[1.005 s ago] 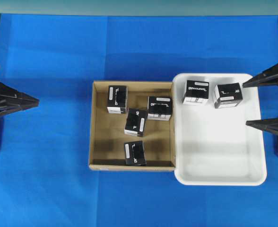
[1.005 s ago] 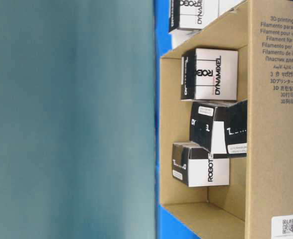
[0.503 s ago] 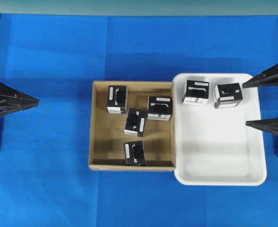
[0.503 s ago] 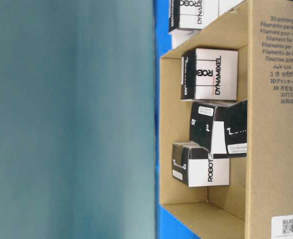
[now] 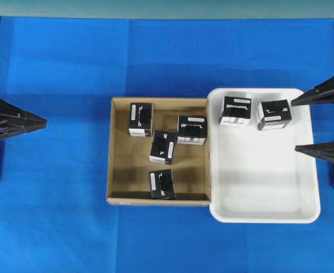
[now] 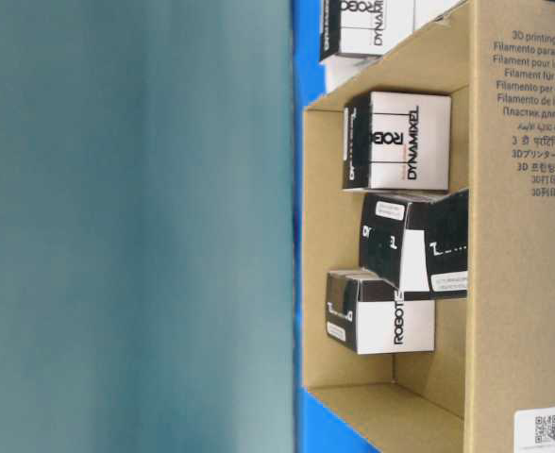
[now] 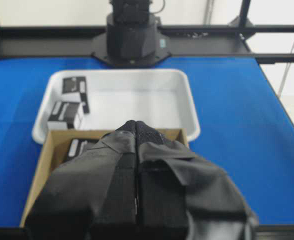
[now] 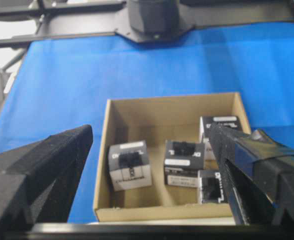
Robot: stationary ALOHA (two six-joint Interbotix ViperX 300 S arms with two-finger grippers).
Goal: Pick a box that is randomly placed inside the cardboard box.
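Blue desk (image 5: pixel 59 216), two arms parked at opposite edges. Left hand (image 5: pixel 42 120) sits well off to one side of the cardboard box (image 5: pixel 115 153), fingers pressed flat together, holding nothing; its wrist view shows the two black pads meeting in a tight seam. Right hand (image 5: pixel 295 126) is spread wide, one fingertip (image 5: pixel 296 102) at the edge of the white tray (image 5: pixel 269 210) beside a black box, the other fingertip (image 5: pixel 299 149) over the tray's rim further along; nothing between them.

Cardboard box lies between the two hands, touching the tray's side. Four small black boxes inside: one (image 5: pixel 140 119) at the corner nearest the left hand's side, one (image 5: pixel 191 129) against the wall next to the tray, one (image 5: pixel 163 146) mid-floor touching that one, one (image 5: pixel 162 183) apart near the front wall. Two more black boxes (image 5: pixel 236 110) (image 5: pixel 274 115) lie in the tray, close to the right hand's upper finger.
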